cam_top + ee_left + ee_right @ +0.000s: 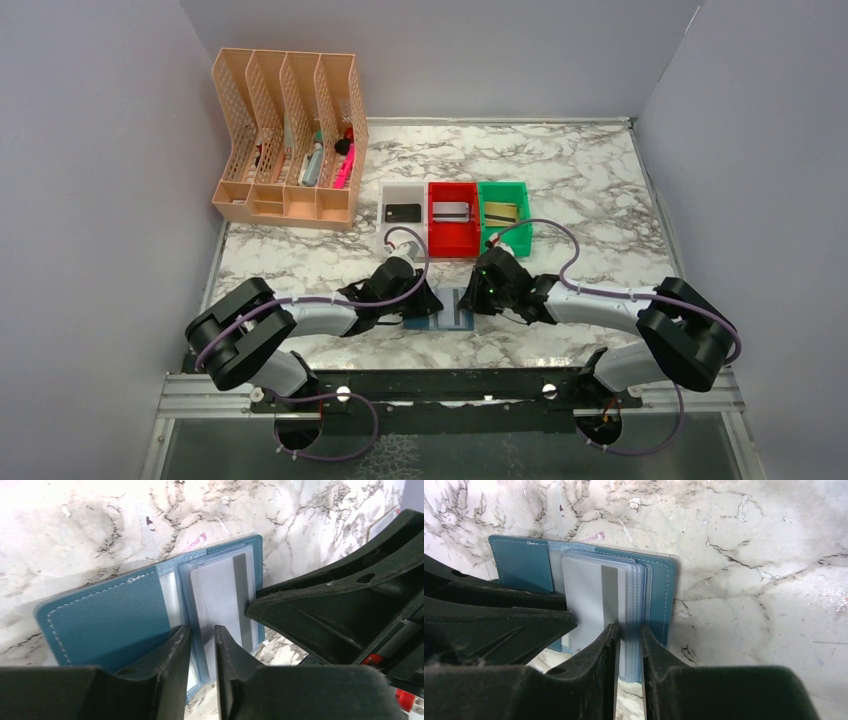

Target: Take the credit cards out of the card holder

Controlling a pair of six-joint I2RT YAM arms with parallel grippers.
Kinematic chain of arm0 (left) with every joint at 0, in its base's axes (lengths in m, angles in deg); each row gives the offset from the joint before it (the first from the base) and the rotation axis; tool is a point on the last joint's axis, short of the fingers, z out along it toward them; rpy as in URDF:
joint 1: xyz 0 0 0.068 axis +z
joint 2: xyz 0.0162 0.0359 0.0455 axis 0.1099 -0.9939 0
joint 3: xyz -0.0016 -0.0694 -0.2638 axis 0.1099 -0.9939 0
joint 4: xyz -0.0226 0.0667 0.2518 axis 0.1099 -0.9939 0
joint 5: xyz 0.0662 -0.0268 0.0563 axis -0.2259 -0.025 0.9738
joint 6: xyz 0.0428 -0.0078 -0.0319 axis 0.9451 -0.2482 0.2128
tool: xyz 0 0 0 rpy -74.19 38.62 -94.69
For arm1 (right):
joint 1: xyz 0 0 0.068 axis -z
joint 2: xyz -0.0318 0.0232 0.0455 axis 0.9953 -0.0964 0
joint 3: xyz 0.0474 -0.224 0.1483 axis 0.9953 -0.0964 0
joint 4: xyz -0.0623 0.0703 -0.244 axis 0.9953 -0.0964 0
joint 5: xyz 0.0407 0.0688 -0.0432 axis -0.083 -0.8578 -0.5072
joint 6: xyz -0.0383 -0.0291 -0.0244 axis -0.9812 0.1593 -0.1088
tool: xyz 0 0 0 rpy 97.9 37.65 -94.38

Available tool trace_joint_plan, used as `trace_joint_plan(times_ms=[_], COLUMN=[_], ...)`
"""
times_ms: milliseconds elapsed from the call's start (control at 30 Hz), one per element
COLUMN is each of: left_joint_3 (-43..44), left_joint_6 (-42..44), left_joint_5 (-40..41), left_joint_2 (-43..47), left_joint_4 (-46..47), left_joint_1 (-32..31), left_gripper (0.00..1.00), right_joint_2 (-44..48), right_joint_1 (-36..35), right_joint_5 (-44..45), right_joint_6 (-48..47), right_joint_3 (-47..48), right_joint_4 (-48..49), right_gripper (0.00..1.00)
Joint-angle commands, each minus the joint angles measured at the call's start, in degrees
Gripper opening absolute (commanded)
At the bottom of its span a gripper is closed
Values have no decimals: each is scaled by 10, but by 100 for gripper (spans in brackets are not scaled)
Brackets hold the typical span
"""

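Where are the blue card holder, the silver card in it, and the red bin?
card holder (110,620), left wrist view, blue leather flap
silver card (584,600), right wrist view, pale face
red bin (453,249), top view, near wall

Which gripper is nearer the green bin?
Right. The right gripper is at the wallet, just in front of the green bin; the left gripper is further left, in front of the white bin.

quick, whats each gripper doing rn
Left gripper: fingers closed on the card holder at its silver-grey card.
Right gripper: fingers closed on the card holder's clear pockets.
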Motion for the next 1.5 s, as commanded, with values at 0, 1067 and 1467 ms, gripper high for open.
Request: trace_joint_plan(times_ms=[0,1067,1467], left_joint_3=[-15,-20,-18], left_joint_6=[-1,24,31], left_joint_5=[-2,29,33], left_joint_2=[-3,43,59], left_joint_4=[-5,-52,-67], left_joint_1=[3,4,4], left_gripper=[23,0,0], right_joint_2=[-27,31,-6], right_joint_1=[3,8,8], right_joint_5=[1,-97,-68], right_joint_6=[-13,-59,-49], right_joint_3=[-14,62,71], right_joint_4=[-53,-54,-75], right_gripper=[24,37,35])
